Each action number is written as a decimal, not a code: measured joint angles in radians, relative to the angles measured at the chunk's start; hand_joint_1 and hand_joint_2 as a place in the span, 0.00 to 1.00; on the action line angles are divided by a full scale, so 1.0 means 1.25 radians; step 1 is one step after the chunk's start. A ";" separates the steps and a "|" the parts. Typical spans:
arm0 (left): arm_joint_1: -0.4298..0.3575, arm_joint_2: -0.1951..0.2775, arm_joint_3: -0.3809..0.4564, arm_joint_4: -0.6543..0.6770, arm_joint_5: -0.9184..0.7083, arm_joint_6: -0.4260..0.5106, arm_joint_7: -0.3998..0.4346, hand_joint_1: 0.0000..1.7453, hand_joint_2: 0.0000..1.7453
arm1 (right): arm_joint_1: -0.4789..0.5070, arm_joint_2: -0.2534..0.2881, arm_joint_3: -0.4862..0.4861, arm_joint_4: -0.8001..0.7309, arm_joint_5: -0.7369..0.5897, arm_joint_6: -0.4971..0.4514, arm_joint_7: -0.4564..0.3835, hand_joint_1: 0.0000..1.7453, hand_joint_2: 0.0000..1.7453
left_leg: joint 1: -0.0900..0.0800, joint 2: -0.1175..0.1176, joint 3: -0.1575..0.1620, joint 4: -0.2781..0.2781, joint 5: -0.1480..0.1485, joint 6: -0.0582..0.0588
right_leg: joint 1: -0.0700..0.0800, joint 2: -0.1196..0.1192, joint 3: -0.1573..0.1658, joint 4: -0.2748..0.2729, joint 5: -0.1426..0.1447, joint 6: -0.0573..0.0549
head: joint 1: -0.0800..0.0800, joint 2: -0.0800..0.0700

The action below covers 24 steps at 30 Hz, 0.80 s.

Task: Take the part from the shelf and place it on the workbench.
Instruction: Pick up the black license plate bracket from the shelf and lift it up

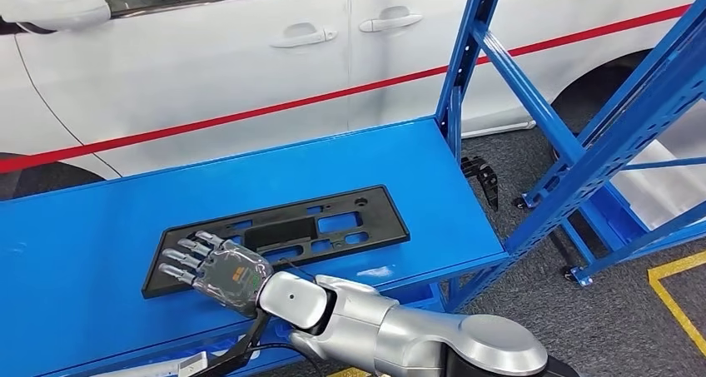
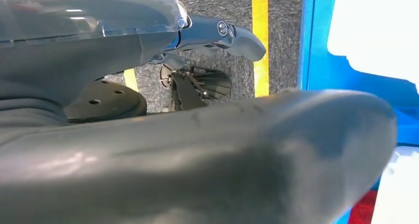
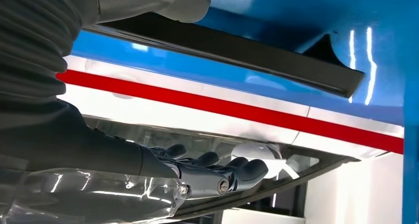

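Right hand (image 1: 218, 270), fingers apart, hovers over flat black slotted plastic panel (image 1: 333, 223) lying on blue workbench (image 1: 75, 252); lift straight up, avoid dragging it.

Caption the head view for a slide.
Right hand hovers over the black part lying flat on the blue workbench, beside the blue shelf frame and white car.

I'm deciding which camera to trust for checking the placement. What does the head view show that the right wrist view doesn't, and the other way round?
Head view alone: the whole black part lying flat on the blue workbench, the blue shelf frame, and the car's door handles.
Right wrist view alone: the thumb beside the part's edge, seen edge-on.
Both: the right hand over the part, fingers extended, the white car and its red stripe.
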 joint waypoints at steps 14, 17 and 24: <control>0.001 0.003 0.018 0.000 0.022 -0.010 -0.023 0.00 0.00 | 0.012 0.002 0.007 -0.010 0.069 0.087 -0.037 0.00 1.00 | 0.007 0.002 -0.050 0.111 -0.039 -0.036 | -0.002 0.001 0.029 -0.048 0.004 -0.020 | -0.003 0.000; 0.002 0.004 0.025 0.000 0.028 -0.012 -0.030 0.00 0.00 | 0.014 0.002 0.009 -0.007 0.080 0.096 -0.041 0.00 1.00 | 0.001 0.001 0.002 0.001 -0.004 -0.024 | 0.002 0.001 0.028 -0.046 0.003 -0.011 | -0.002 0.000; 0.013 0.005 0.038 0.000 0.037 -0.014 -0.041 0.00 0.00 | 0.020 0.000 0.012 0.012 0.091 0.104 -0.012 0.00 1.00 | 0.003 0.003 0.007 -0.012 0.005 0.006 | -0.001 -0.001 -0.037 0.099 -0.081 0.012 | -0.001 0.000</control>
